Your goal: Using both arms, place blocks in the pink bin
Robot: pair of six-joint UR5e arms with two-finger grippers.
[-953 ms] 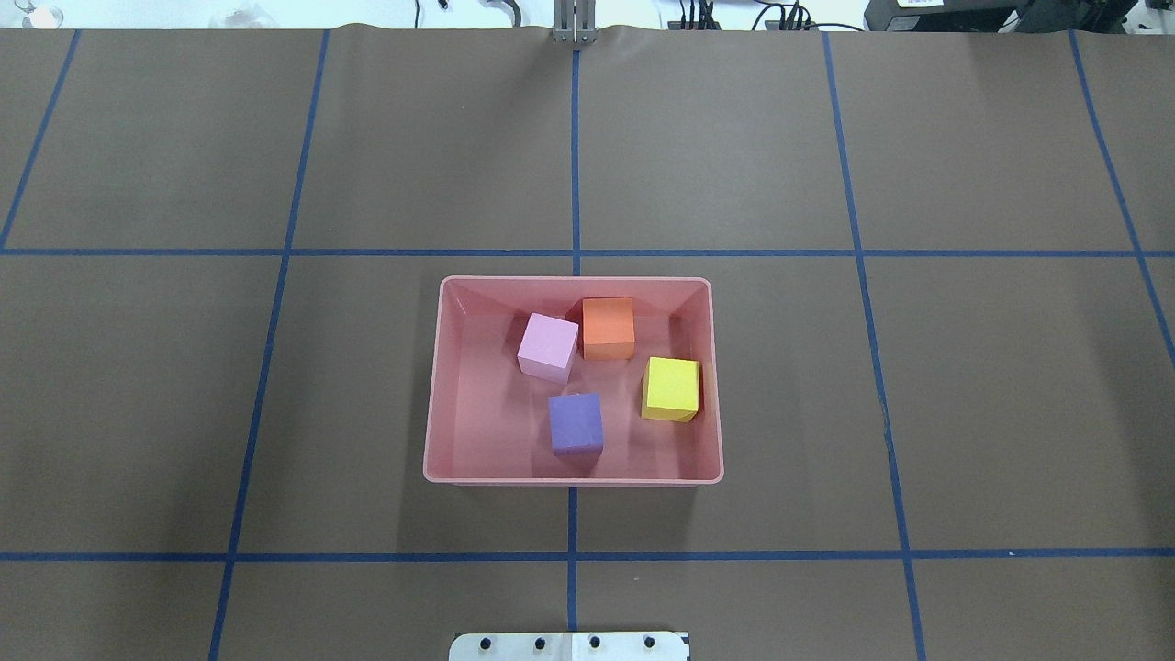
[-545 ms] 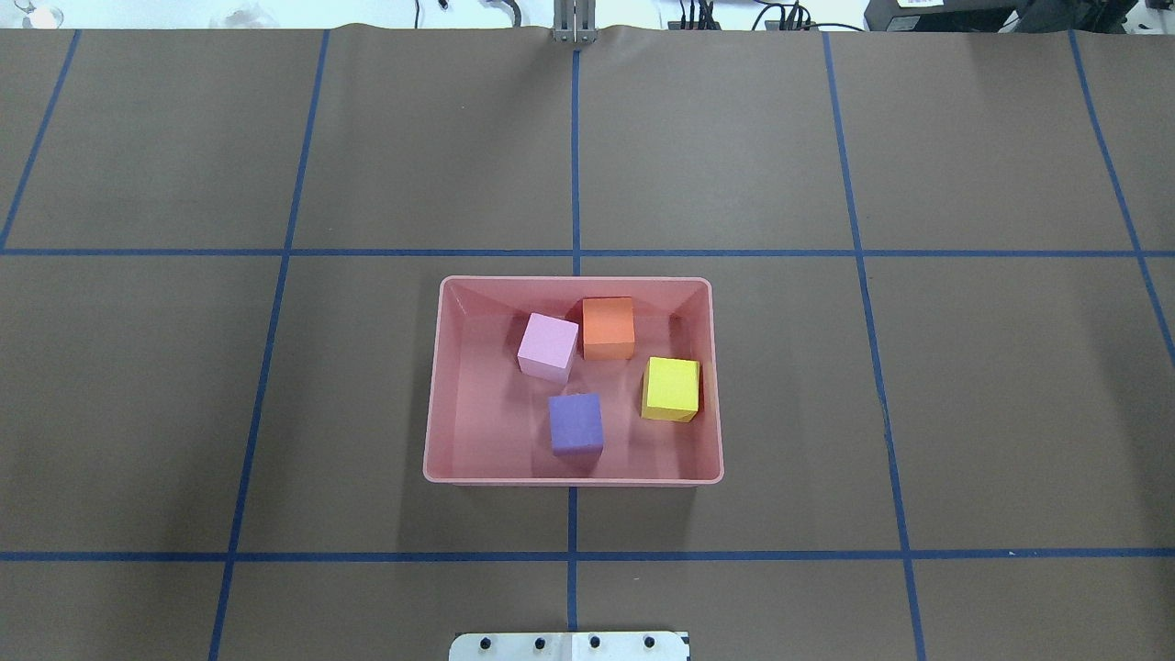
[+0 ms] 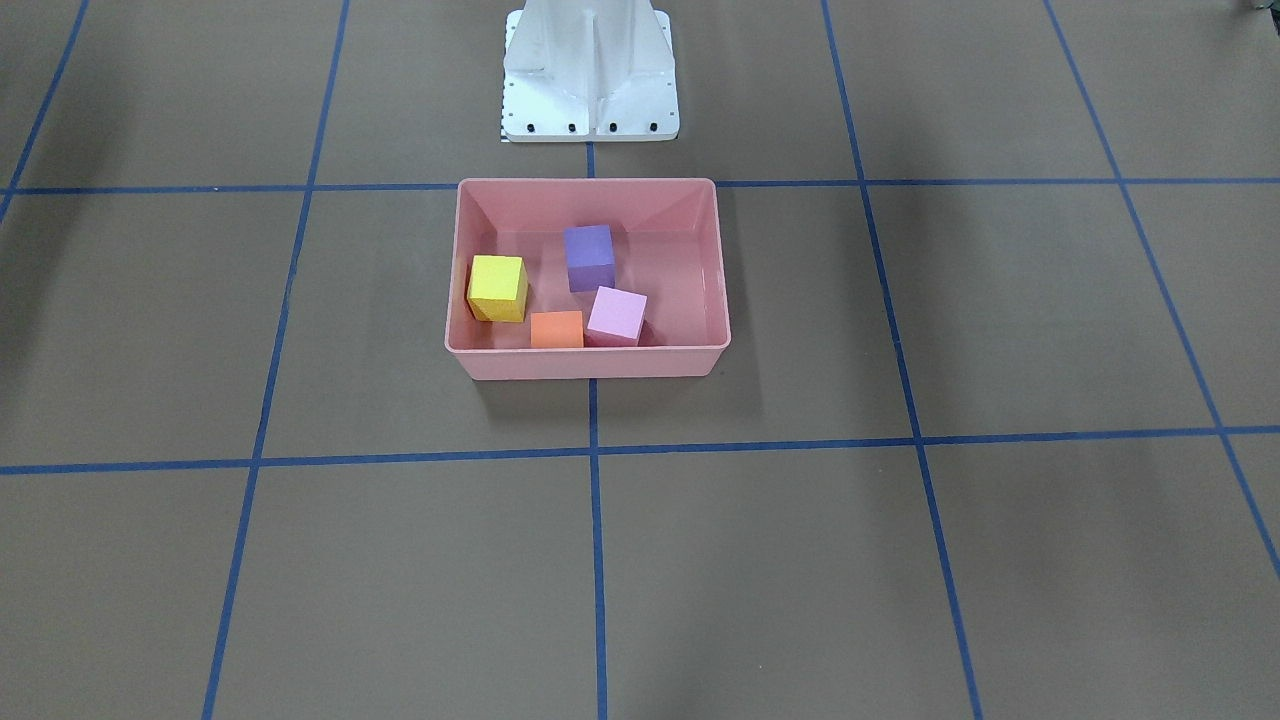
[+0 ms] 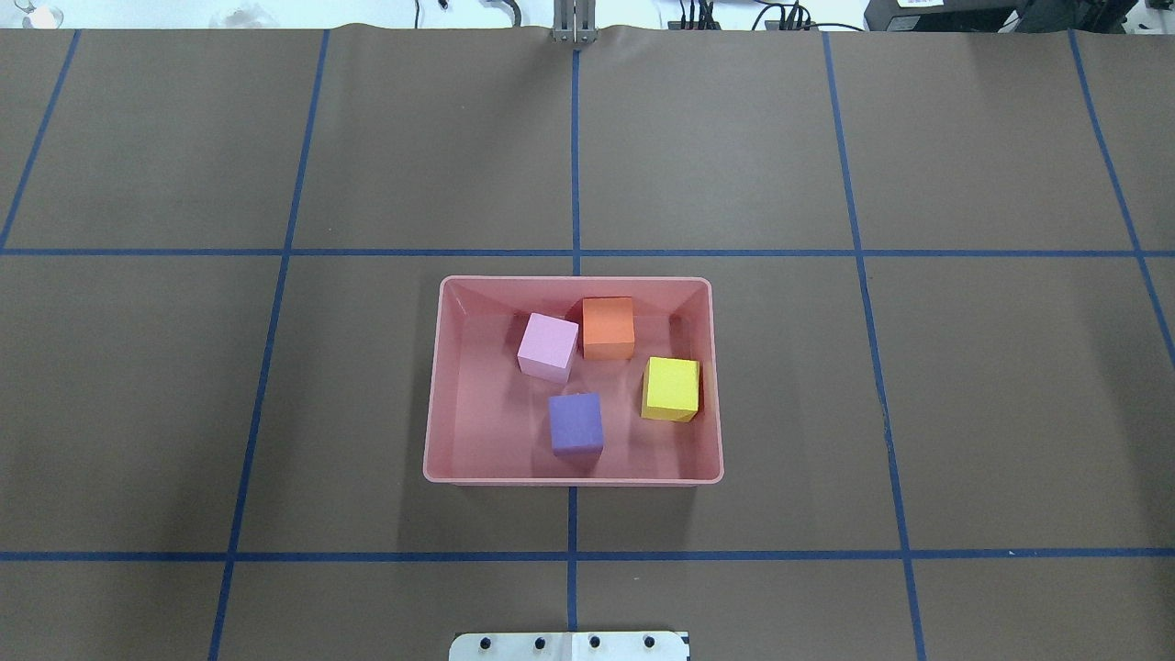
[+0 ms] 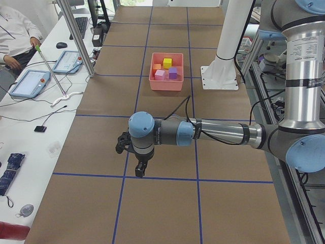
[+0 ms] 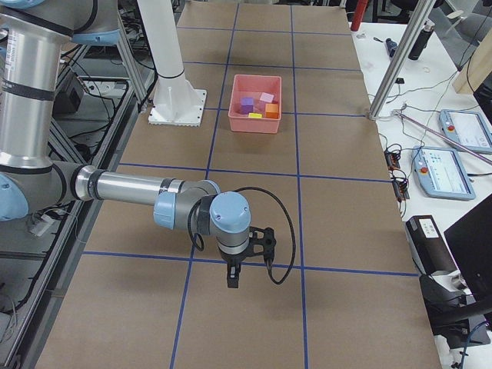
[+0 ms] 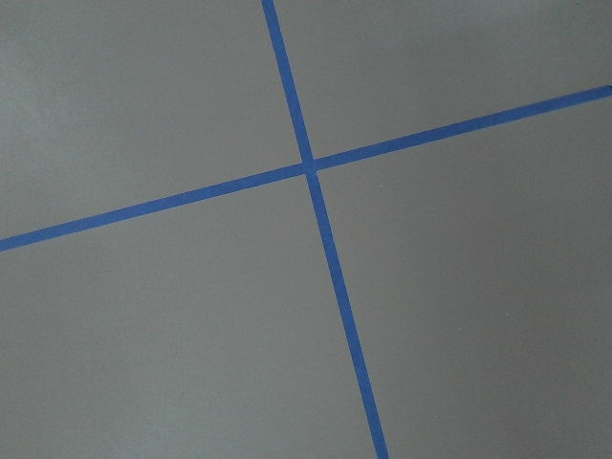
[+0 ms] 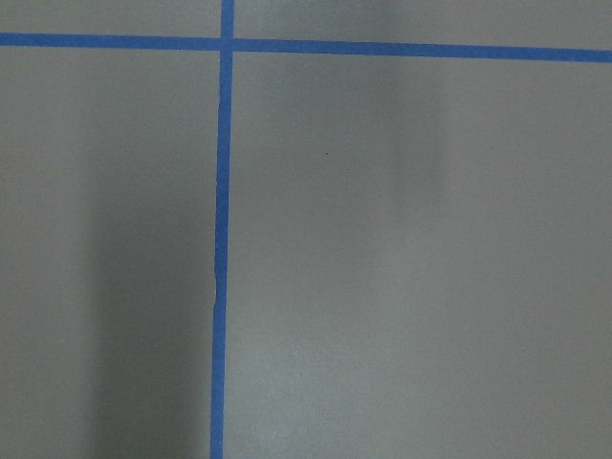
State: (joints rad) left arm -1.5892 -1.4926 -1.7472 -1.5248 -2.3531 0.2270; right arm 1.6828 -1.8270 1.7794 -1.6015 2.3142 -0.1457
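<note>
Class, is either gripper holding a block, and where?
No. The orange, yellow, lilac and purple blocks all lie in the bin; the left gripper and right gripper are far from it.

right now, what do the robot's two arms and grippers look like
Both are grey metal tubes with light-blue joint caps. The left arm has a black cable running to its black left gripper. The right arm matches, a black cable looping beside its black right gripper. Both pairs of jaws are slim and dark.
</note>
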